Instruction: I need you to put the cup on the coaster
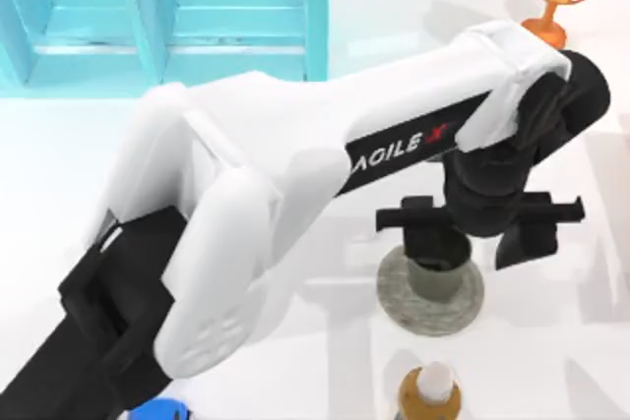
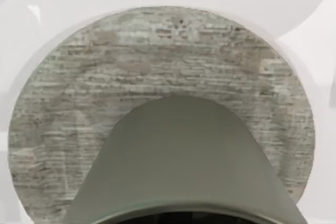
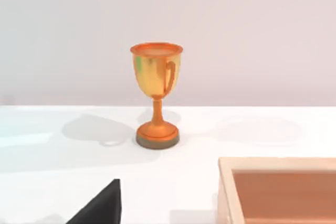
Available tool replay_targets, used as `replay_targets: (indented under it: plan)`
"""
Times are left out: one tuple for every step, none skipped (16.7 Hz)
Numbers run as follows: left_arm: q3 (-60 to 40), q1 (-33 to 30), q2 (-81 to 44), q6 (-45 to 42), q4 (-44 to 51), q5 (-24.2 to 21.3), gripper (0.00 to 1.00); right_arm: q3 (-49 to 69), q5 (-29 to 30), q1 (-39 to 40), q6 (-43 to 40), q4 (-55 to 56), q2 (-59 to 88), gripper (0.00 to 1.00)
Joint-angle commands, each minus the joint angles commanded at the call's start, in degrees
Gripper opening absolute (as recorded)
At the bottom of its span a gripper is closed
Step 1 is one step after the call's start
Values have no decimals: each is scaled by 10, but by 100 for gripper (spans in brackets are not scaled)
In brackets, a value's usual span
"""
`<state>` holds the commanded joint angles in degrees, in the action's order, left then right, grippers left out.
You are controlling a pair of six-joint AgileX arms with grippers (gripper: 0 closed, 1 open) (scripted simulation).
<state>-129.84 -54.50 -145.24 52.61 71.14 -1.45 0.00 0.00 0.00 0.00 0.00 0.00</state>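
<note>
Standing on the coaster (image 1: 394,294), the cup (image 1: 436,277) sits below the left gripper (image 1: 479,223).

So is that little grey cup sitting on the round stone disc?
Yes, in the top view the cup stands within the coaster, whose grey rim rings its base.

L arm stretched across table | L gripper (image 1: 479,233) fingers spread; pointing down

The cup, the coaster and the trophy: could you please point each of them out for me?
cup (image 1: 435,279), top view, on its dark inside just within the rim.
coaster (image 2: 157,61), left wrist view, on the bare grey stone face beyond the cup.
trophy (image 3: 156,72), right wrist view, on the front of its orange bowl.
</note>
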Motion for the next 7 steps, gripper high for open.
replay_targets:
  plan:
    - [0,0,0,0,0,0,98,0,0,0,0,0,0,100]
    - [0,0,0,0,0,0,100,0,0,0,0,0,0,100]
    - [0,0,0,0,0,0,100,0,0,0,0,0,0,100]
    - [0,0,0,0,0,0,100,0,0,0,0,0,0,100]
    - [0,0,0,0,0,0,100,0,0,0,0,0,0,100]
    - [0,0,0,0,0,0,100,0,0,0,0,0,0,100]
    - [0,0,0,0,0,0,100,0,0,0,0,0,0,100]
